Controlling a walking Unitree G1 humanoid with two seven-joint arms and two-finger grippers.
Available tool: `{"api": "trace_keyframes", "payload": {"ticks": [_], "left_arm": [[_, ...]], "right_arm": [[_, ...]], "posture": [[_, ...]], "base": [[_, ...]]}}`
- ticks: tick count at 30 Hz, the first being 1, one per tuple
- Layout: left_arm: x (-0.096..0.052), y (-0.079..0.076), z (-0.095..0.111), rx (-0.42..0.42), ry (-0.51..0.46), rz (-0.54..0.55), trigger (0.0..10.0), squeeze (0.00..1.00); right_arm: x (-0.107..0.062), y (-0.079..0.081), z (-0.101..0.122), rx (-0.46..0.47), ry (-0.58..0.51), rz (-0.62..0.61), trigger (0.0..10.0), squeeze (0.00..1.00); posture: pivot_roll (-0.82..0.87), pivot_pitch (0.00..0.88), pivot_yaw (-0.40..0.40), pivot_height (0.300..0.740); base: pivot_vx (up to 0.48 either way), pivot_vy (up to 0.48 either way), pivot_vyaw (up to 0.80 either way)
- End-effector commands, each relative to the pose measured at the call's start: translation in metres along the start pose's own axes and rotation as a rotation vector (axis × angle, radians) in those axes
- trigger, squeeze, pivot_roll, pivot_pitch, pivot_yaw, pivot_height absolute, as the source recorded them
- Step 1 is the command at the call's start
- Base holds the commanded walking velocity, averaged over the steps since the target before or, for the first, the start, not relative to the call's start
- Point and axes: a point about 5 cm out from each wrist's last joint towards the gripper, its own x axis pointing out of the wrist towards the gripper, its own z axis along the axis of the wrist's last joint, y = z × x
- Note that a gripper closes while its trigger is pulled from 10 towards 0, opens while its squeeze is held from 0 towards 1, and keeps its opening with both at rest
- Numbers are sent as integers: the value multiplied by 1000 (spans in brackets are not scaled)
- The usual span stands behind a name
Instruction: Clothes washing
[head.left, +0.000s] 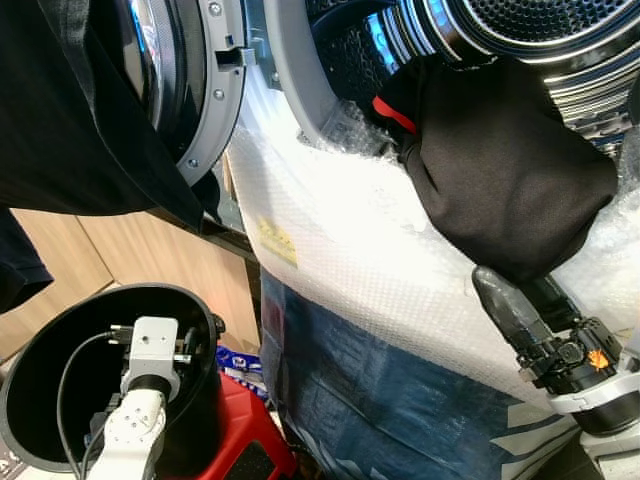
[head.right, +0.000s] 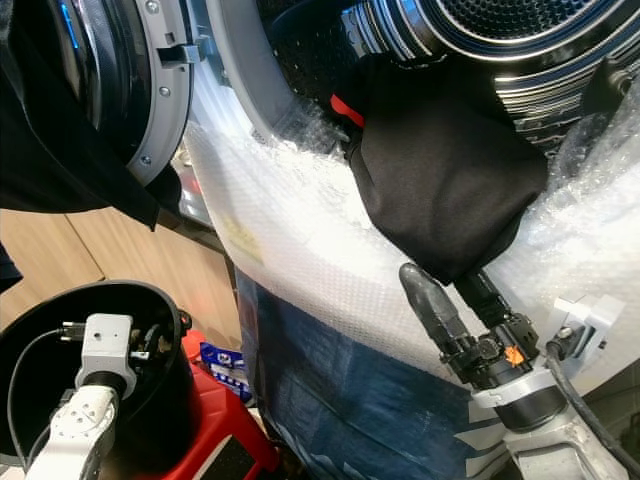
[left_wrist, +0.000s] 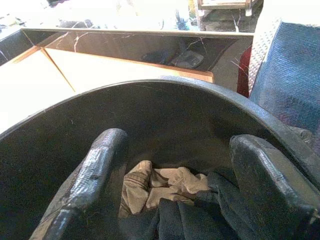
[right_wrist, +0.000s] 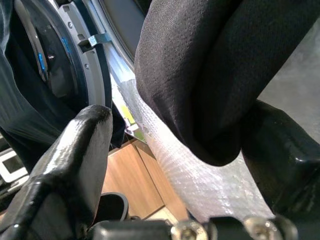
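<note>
right gripper (right_wrist: 175, 165): spread, under black garment (head.left: 500, 170) hanging from drum opening (head.left: 500, 30), 3 o'clock
left gripper (left_wrist: 175, 180): spread, inside black bucket (head.left: 40, 370), 7 o'clock

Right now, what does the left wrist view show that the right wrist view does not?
The left wrist view alone looks into the black bucket, where beige cloth and dark clothes lie, with the left gripper open above them.

The right wrist view alone has the black garment hanging between the open fingers of the right gripper, and the washer door.

Both share the wooden cabinet front and the bubble wrap.
</note>
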Motion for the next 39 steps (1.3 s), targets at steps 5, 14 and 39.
{"api": "trace_keyframes", "payload": {"ticks": [5, 14, 39], "left_arm": [[0, 1, 1, -8, -10, 6, 10000, 0], [1, 0, 1, -11, -7, 0, 10000, 0], [-2, -4, -2, -19, -7, -10, 10000, 0]], "right_arm": [[4, 0, 1, -13, 1, 12, 0, 0], [8, 1, -3, -27, 31, 29, 0, 0], [13, -3, -5, -66, 65, 29, 0, 0]], "posture": [[93, 82, 21, 740], [93, 79, 21, 740], [94, 45, 5, 740]], "base": [[0, 0, 0], [0, 0, 0], [0, 0, 0]]}}
